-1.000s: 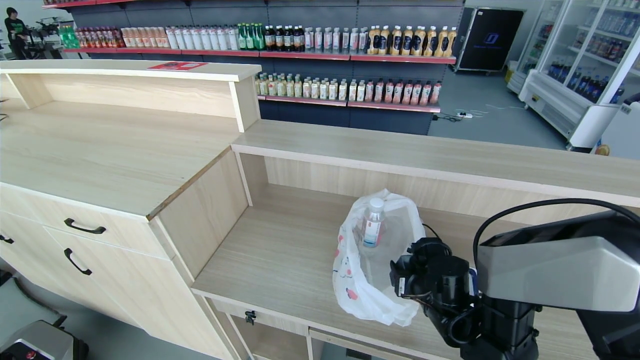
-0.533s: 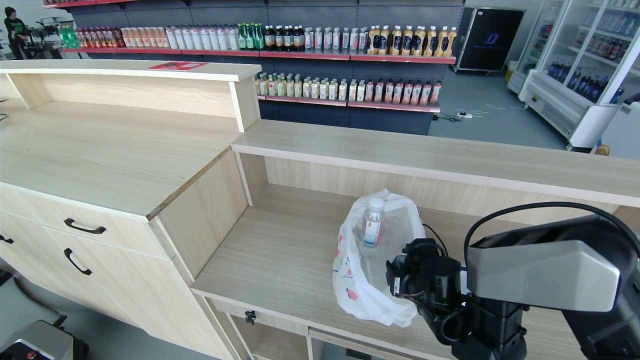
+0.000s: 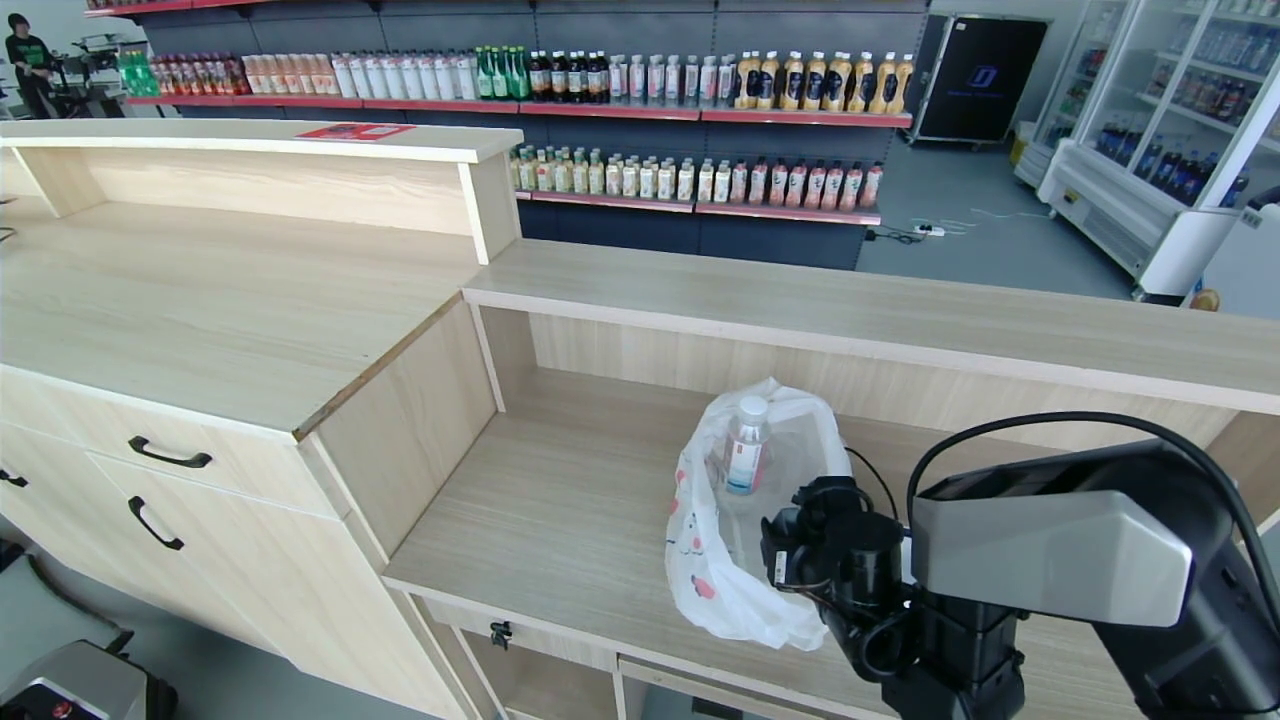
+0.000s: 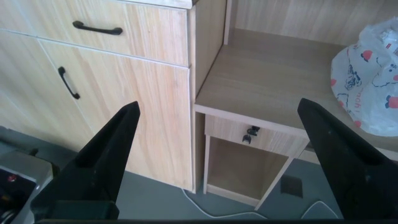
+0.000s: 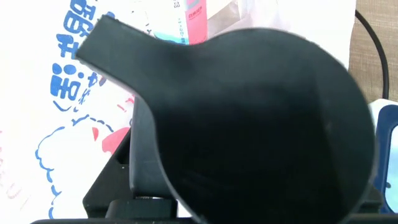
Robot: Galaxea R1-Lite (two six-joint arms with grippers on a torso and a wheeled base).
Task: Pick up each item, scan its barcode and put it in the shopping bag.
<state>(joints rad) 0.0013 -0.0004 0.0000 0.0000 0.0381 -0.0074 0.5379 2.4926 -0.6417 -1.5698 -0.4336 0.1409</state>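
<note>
Shopping bag [image 3: 722, 592] sits on the wooden counter [image 3: 560, 505]

The shopping bag [image 3: 735, 575] sits on the lower bench [image 3: 560, 500], near its front edge, with a water bottle [image 3: 746, 450] standing upright in it. A raised ledge [image 3: 850, 310] runs behind the bench. A drawer cabinet [image 3: 200, 480] stands to its left. Drink shelves [image 3: 700, 115] line the wall beyond.

The head camera looks down over the counter [image 3: 560, 500]. Both wrist cameras share its shopping bag [image 3: 720, 570], the right one close.
</note>
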